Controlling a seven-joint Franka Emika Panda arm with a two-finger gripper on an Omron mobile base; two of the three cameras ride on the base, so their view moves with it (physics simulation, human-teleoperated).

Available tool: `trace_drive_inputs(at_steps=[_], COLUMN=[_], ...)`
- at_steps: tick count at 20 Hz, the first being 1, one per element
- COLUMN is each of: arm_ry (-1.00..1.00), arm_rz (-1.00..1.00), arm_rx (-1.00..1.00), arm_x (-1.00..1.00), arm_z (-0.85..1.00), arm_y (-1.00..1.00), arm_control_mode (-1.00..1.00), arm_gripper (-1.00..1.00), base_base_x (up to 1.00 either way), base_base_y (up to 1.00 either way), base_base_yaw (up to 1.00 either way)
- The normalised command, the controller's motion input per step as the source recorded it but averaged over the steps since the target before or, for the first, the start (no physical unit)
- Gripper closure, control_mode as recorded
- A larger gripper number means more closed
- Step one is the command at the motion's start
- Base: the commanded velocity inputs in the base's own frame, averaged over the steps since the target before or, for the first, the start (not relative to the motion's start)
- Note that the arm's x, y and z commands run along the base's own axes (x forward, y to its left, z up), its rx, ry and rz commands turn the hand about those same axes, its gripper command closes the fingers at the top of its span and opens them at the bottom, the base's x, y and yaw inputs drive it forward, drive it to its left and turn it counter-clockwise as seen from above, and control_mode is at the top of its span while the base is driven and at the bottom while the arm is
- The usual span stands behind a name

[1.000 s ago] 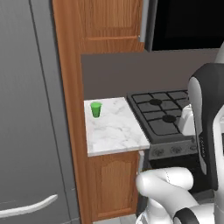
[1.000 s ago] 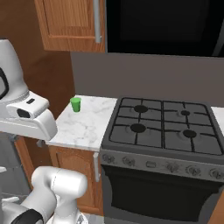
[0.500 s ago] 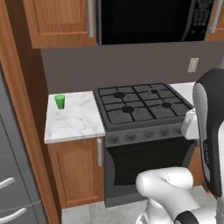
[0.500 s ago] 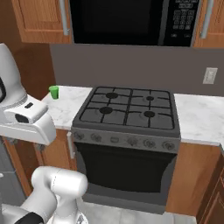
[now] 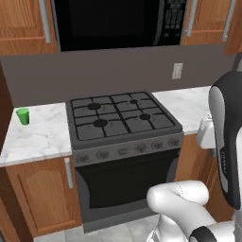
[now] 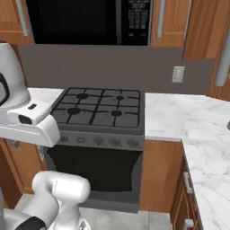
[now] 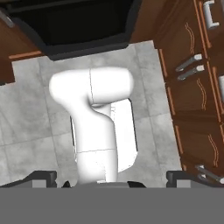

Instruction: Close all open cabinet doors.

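Reddish-brown cabinet doors hang on both sides of the black microwave. The left door (image 5: 21, 23) and the right door (image 5: 208, 19) lie flush, each with a grey bar handle. At the far right another cabinet door (image 6: 204, 31) appears swung out from the wall, its long grey handle (image 6: 222, 58) close to the camera. My gripper (image 7: 113, 179) points down at the tiled floor over the robot's own base. Its dark fingertips (image 7: 43, 177) stand wide apart with nothing between them.
A black gas stove (image 5: 120, 118) with an oven stands in the middle, under the microwave (image 5: 108, 21). Marble counter (image 6: 188, 117) runs on both sides and turns a corner at the right. A green cup (image 5: 22, 116) stands on the left counter. Low drawer fronts (image 7: 192, 92) line the floor.
The whole picture has shifted: the base has driven to the right, so the tall grey panel has left view and the stove sits in the middle. The arm holds the same pose.
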Motion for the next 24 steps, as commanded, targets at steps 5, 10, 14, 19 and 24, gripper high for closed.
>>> trace_drive_inputs(at_steps=[5, 10, 14, 19, 24], arm_ry=[0.00, 0.00, 0.00, 0.00, 0.00], arm_rz=[0.00, 0.00, 0.00, 0.00, 0.00], arm_rx=[0.00, 0.00, 0.00, 0.00, 0.00], arm_x=[0.00, 0.00, 0.00, 0.00, 0.00], arm_z=[0.00, 0.00, 0.00, 0.00, 0.00], arm_y=[0.00, 0.00, 0.00, 0.00, 0.00], arm_control_mode=[1.00, 1.00, 1.00, 1.00, 1.00], arm_gripper=[-1.00, -1.00, -1.00, -1.00, -1.00], base_base_x=[0.00, 0.00, 0.00, 0.00, 0.00], base_base_y=[-0.44, -0.40, -0.11, 0.00, 0.00], base_base_yaw=[-0.23, -0.23, -0.33, -0.49, -0.59])
